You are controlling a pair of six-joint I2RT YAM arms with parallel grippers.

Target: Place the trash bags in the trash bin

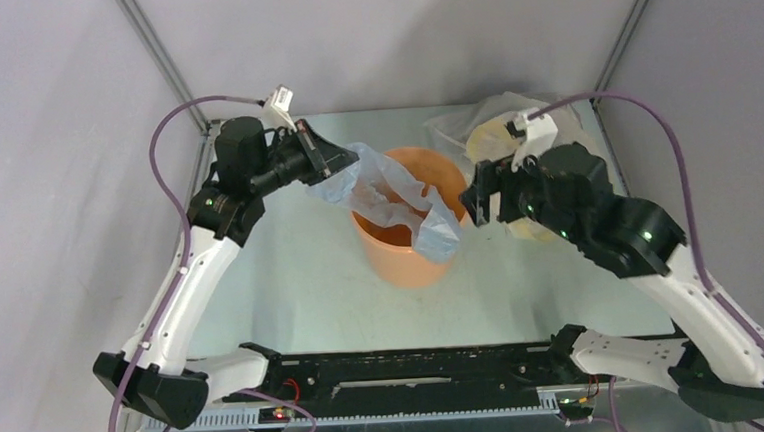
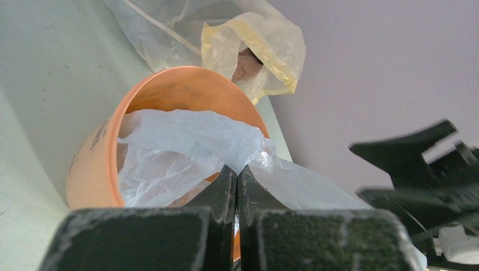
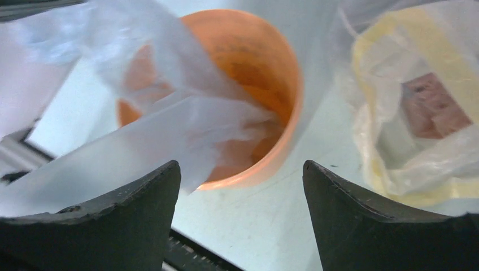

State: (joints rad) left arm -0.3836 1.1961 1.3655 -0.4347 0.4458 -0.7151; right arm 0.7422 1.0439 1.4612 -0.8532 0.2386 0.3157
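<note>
The orange trash bin [image 1: 411, 259] stands upright mid-table. The pale translucent trash bag [image 1: 402, 200] drapes across its mouth, part sunk inside, part hanging over the near right rim. My left gripper [image 1: 340, 163] is shut on the bag's left edge just left of the bin's rim; in the left wrist view the film [image 2: 186, 147] is pinched between the closed fingertips [image 2: 237, 172]. My right gripper [image 1: 477, 195] hovers just right of the bin, open and empty. In the right wrist view the bin [image 3: 282, 73] and the bag [image 3: 169, 118] lie beyond the spread fingers [image 3: 242, 169].
A bulkier clear-and-yellow plastic bundle [image 1: 498, 134] with a brown patch lies at the back right, behind my right arm; it also shows in the right wrist view [image 3: 412, 107] and the left wrist view [image 2: 248, 39]. Grey walls enclose the table.
</note>
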